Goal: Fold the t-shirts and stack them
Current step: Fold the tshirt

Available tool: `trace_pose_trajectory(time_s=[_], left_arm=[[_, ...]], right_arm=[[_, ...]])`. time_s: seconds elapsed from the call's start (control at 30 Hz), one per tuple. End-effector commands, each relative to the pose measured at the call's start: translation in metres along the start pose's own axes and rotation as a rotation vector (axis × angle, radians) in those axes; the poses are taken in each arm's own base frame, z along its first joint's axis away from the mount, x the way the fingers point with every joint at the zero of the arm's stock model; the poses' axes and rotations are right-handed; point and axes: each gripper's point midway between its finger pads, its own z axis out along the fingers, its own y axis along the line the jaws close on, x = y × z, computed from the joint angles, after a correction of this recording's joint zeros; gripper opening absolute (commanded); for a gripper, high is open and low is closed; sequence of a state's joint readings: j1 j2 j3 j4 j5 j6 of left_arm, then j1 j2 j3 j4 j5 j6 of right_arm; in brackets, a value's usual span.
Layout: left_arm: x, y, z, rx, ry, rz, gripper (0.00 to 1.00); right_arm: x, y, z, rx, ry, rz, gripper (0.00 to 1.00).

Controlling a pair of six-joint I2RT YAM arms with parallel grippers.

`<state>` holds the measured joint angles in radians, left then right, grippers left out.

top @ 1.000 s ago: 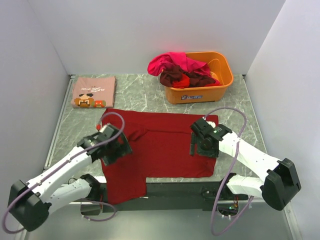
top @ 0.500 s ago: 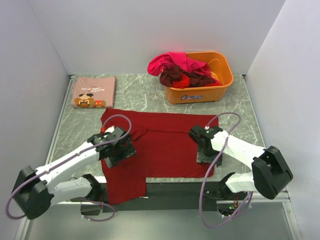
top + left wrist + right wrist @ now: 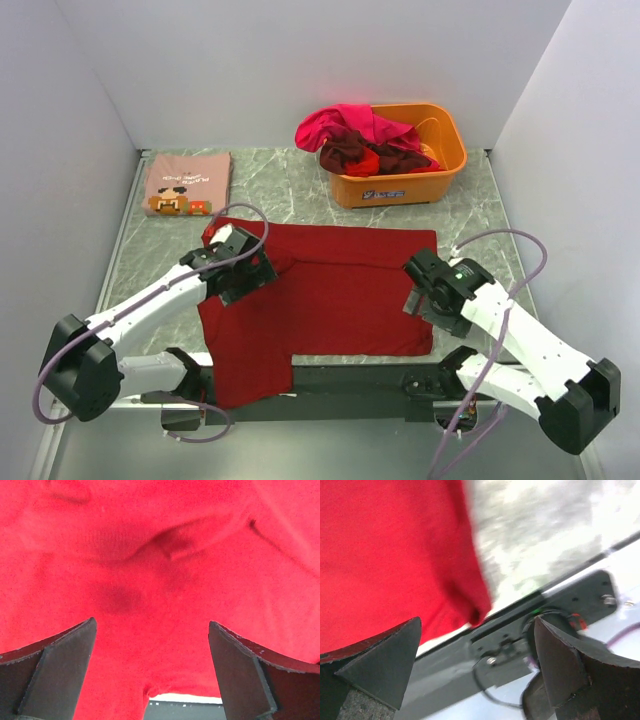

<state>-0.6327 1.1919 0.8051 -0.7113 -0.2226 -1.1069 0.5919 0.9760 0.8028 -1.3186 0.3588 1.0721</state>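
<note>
Hanging released, jaws parted wide with nothing between them: left gripper [image 3: 238,268], low over the dark red t-shirt [image 3: 340,290], above its left part beside the collar fold. From the left wrist, only wrinkled red cloth under the 2 fingers [image 3: 60,665]. Likewise released and gripping nothing: right gripper [image 3: 437,293], above the same shirt's right edge, close to its near right corner; from the right wrist, that corner below, marble table [image 3: 535,540] beside it. Spread flat mid-table, 1 part draped over the near edge. Farther out, folded at the far left corner, well apart: dusty pink t-shirt [image 3: 187,183]. At the far side, heaped in the orange tub [image 3: 430,185]: magenta, maroon and red t-shirts [image 3: 360,140].
</note>
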Motion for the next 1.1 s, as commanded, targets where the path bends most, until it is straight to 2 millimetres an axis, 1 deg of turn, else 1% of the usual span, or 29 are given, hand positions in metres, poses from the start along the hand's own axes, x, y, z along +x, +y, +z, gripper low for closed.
trace_pose_trajectory(time_s=[0.0,0.03,0.07,0.1,0.13,0.17,0.2,0.23,0.27,0.3,0.4,0.47,0.5,0.53,0.57,0.6,0.63,0.67,0.7,0.73,0.77,0.83,0.97,1.03,1.07], left_arm=[[-0.027,-0.012,-0.008,0.076,-0.081,0.007,0.99],[-0.036,-0.011,-0.007,0.075,-0.099,-0.013,0.99],[-0.042,-0.008,-0.006,0.071,-0.110,-0.025,0.99],[-0.047,-0.007,-0.005,0.066,-0.117,-0.032,0.99],[-0.055,-0.003,-0.003,0.057,-0.126,-0.054,0.99],[-0.058,-0.002,-0.002,0.055,-0.130,-0.061,0.99],[-0.062,-0.001,0.000,0.049,-0.137,-0.063,0.99],[-0.068,0.001,0.002,0.044,-0.156,-0.075,0.99],[-0.070,0.002,0.002,0.042,-0.162,-0.080,0.99],[-0.072,0.004,0.004,0.034,-0.168,-0.081,0.99],[-0.077,0.011,0.010,0.010,-0.173,-0.092,0.99],[-0.079,0.016,0.015,0.000,-0.171,-0.104,0.99],[-0.081,0.018,0.016,-0.003,-0.173,-0.110,0.99],[-0.080,0.021,0.019,-0.010,-0.171,-0.112,0.99],[-0.081,0.021,0.021,-0.006,-0.167,-0.116,1.00],[-0.082,0.024,0.022,-0.011,-0.168,-0.120,0.99],[-0.083,0.025,0.023,-0.018,-0.168,-0.120,1.00],[-0.084,0.027,0.023,-0.026,-0.172,-0.123,1.00],[-0.086,0.028,0.023,-0.032,-0.176,-0.129,0.99],[-0.087,0.029,0.023,-0.036,-0.181,-0.131,0.99],[-0.087,0.030,0.023,-0.039,-0.183,-0.134,0.99],[-0.090,0.031,0.023,-0.047,-0.192,-0.144,0.99],[-0.093,0.027,0.025,-0.037,-0.191,-0.152,0.99],[-0.098,0.023,0.024,-0.031,-0.203,-0.151,0.99],[-0.099,0.023,0.026,-0.041,-0.202,-0.146,0.99]], right_arm=[[-0.005,0.041,-0.022,-0.240,0.017,-0.047,1.00],[-0.017,0.080,-0.031,-0.417,-0.027,-0.036,1.00],[-0.007,0.103,-0.042,-0.551,0.028,-0.060,1.00],[-0.004,0.116,-0.036,-0.597,0.036,-0.079,1.00],[-0.010,0.142,-0.045,-0.709,0.020,-0.084,1.00],[-0.003,0.150,-0.032,-0.683,0.065,-0.103,1.00],[-0.001,0.151,-0.024,-0.654,0.075,-0.127,1.00],[0.003,0.148,-0.013,-0.596,0.095,-0.147,1.00],[0.009,0.142,0.006,-0.505,0.130,-0.167,1.00],[0.007,0.134,0.019,-0.431,0.112,-0.172,1.00],[0.020,0.113,0.046,-0.301,0.153,-0.176,1.00],[0.026,0.105,0.056,-0.265,0.187,-0.145,1.00],[0.034,0.095,0.065,-0.238,0.217,-0.125,1.00],[0.035,0.088,0.069,-0.221,0.231,-0.102,1.00],[0.033,0.081,0.072,-0.206,0.228,-0.070,1.00],[0.029,0.062,0.078,-0.143,0.235,-0.015,1.00],[0.019,0.048,0.082,-0.088,0.189,0.014,1.00],[0.007,0.042,0.077,-0.080,0.141,0.049,1.00],[0.002,0.024,0.074,-0.021,0.133,0.082,1.00],[-0.011,0.014,0.069,0.001,0.062,0.107,1.00],[-0.019,0.014,0.064,-0.008,0.037,0.138,1.00],[-0.027,0.007,0.057,-0.015,0.004,0.184,1.00],[-0.032,0.013,0.050,-0.060,0.004,0.170,1.00],[-0.040,0.028,0.048,-0.130,-0.012,0.127,0.99],[-0.041,0.040,0.045,-0.189,0.000,0.120,0.99]])
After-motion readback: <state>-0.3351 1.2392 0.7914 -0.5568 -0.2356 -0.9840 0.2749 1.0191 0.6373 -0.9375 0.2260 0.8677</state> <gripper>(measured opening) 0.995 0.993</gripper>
